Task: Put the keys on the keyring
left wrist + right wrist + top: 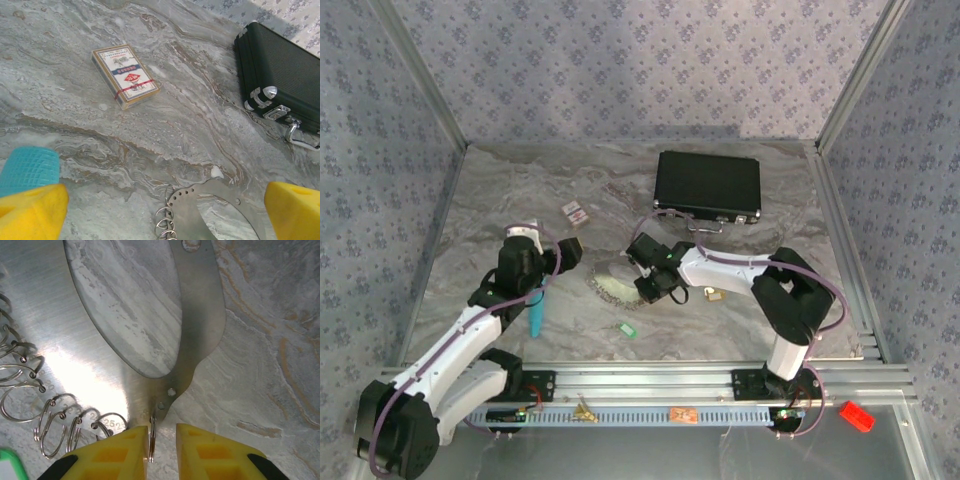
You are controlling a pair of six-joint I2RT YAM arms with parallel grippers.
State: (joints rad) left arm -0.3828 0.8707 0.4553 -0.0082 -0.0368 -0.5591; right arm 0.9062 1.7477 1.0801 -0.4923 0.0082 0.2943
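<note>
Right tool (162, 445): the 2 yellow fingers stood a narrow gap apart, not clamped. 1 small wire loop (152, 437) stood on edge between them, close against 1 finger, with free space on the other side. I could not tell whether it touched that finger. Nothing was gripped.

The loop hung from a hole in the tab of the keyring (100, 385), a flat silvery hoop lying on the table (270, 365). More loops fanned along its rim. The green key (626, 328) lay near the hoop on the side toward the arm bases, apart from it. The yellow-gold key (715, 294) lay just beside the right arm, also off the ring. Judgement: 0 of 2 keys threaded.

Left tool (162, 207): wide open and empty. The hoop's edge showed between its fingers in the wrist view, and the teal pen (536, 312) lay beside 1 finger. The card pack (125, 75) and black case (280, 75) lay further back, well apart from the work.

Step in hand, as I read it: pinch the 1 loop. Notes for doing it well:
- Centre the loop between the fingers before closing, so that it is not pushed flat.
- Clamp gently, since thin wire may twist or slip out.
- Expect the hoop to slide on the smooth table. The left tool could pin it down.
- Lift only once the loop is firmly held.
</note>
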